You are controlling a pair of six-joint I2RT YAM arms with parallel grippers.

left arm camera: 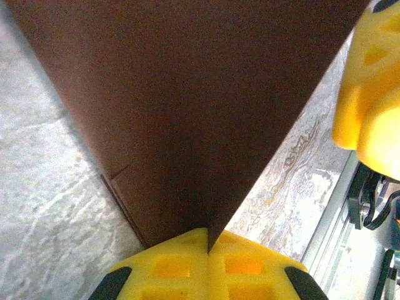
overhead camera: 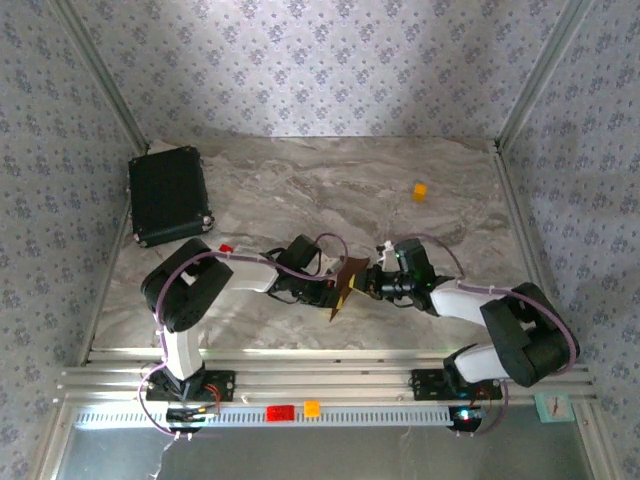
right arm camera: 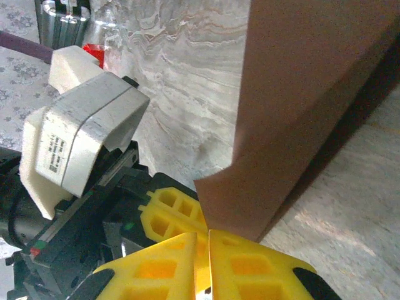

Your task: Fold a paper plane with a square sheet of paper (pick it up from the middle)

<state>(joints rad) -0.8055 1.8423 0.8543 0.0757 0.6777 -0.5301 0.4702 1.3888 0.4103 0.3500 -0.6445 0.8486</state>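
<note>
The square sheet of paper (overhead camera: 347,283), dark brown and partly folded, stands on edge above the table's middle between both grippers. My left gripper (overhead camera: 333,292) is shut on it. In the left wrist view one pointed corner of the paper (left arm camera: 187,112) is pinched between the yellow fingertips of the left gripper (left arm camera: 208,240). My right gripper (overhead camera: 368,283) faces it from the right. In the right wrist view the right gripper (right arm camera: 209,232) has its jaws almost together, with the lower edge of the paper (right arm camera: 294,112) at their tips.
A black case (overhead camera: 168,195) lies at the back left. A small orange block (overhead camera: 420,190) sits at the back right. A small red block (overhead camera: 226,248) lies by the left arm. The aluminium rail (overhead camera: 400,385) runs along the near edge.
</note>
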